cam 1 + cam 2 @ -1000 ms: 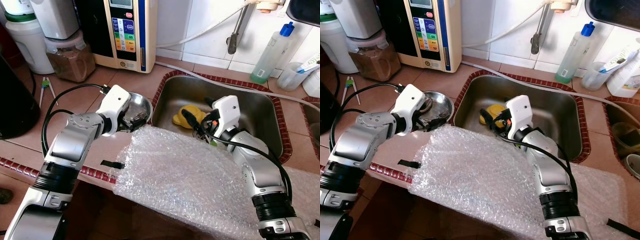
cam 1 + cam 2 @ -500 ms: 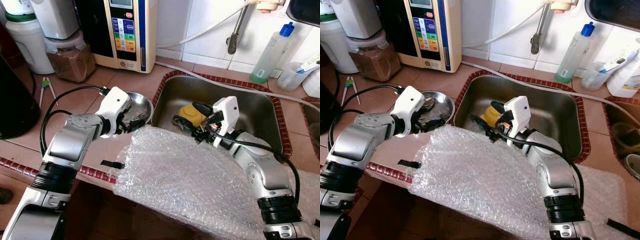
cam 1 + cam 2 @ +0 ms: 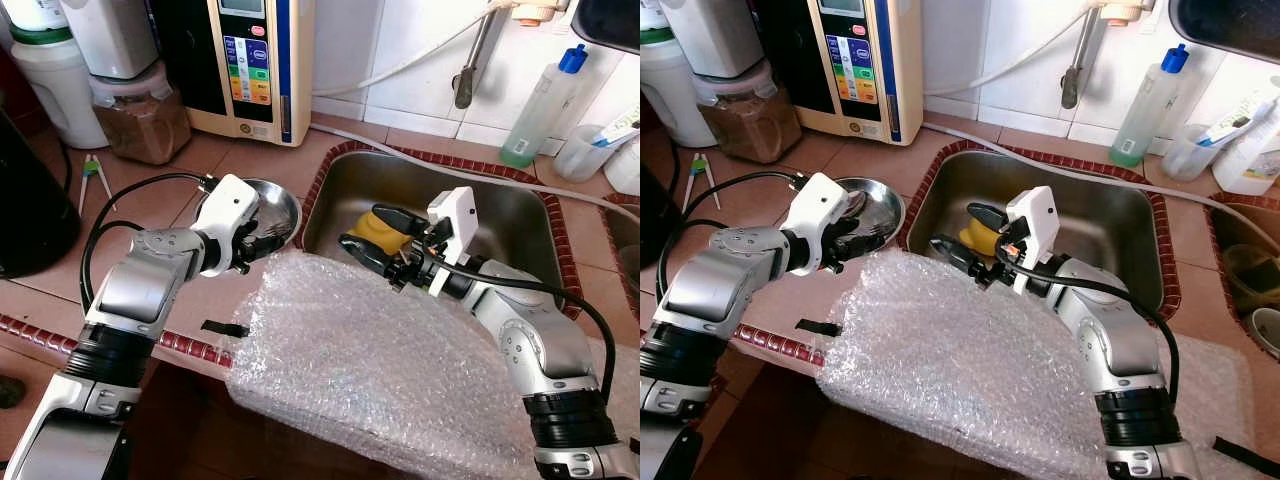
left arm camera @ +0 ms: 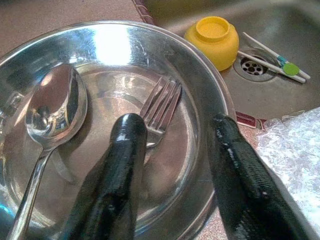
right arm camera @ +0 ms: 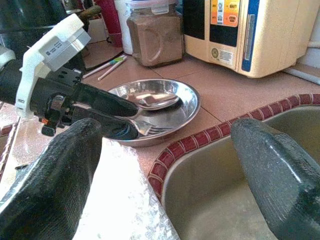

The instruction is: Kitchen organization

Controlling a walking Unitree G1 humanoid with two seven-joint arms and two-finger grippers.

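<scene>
The steel bowl (image 4: 210, 100) is gleaming mirror-bright, reflecting the polished metal spoon (image 4: 52, 107) and fork (image 4: 160, 107) lying in it. Beside the bowl, the sink (image 3: 520, 225) is showing duller brushed steel, the bubble wrap (image 3: 370, 370) is looking crinkled and translucent, and the yellow cup (image 4: 212, 40) is looking smooth plastic.

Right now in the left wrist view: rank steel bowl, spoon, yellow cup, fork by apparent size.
1. steel bowl, by far the largest.
2. spoon, handle running out of frame.
3. Yellow cup and fork: unranked. The cup sits farther away in the sink, and a left-gripper finger hides part of the fork.
</scene>
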